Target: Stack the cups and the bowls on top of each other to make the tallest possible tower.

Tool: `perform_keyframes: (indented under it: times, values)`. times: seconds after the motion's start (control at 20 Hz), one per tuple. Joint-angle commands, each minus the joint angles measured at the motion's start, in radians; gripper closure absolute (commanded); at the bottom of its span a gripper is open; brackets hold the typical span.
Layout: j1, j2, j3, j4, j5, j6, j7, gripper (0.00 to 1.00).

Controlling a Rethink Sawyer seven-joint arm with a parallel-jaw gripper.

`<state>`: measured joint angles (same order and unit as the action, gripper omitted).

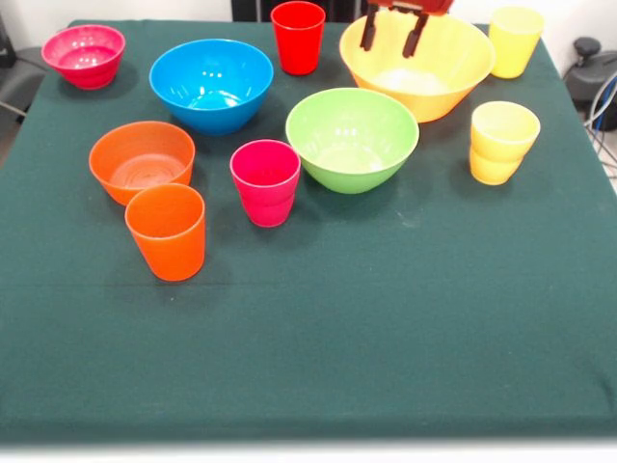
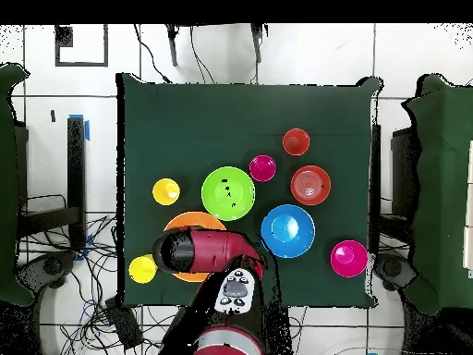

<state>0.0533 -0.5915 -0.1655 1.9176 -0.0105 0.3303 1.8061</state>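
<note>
Gripper hangs over the big yellow bowl, fingers apart, holding nothing. All bowls and cups upright, mouths up, unstacked. Green bowl mid-table; pink cup beside it, blue bowl and red cup behind.

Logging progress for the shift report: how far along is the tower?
Nothing is stacked yet: the green bowl, blue bowl and orange cup all sit apart on the table. The gripper hangs open and empty over the yellow bowl. All stacking remains.
</note>
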Motion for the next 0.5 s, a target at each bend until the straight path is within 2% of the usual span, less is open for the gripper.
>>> perform_keyframes:
  times: [0.05, 0.5]
  values:
    - [-0.01, 0.111, 0.065, -0.07, -0.034, -0.112, 0.115, 0.0]
    - [-0.044, 0.2, 0.086, -0.099, -0.023, -0.167, 0.105, 0.0]
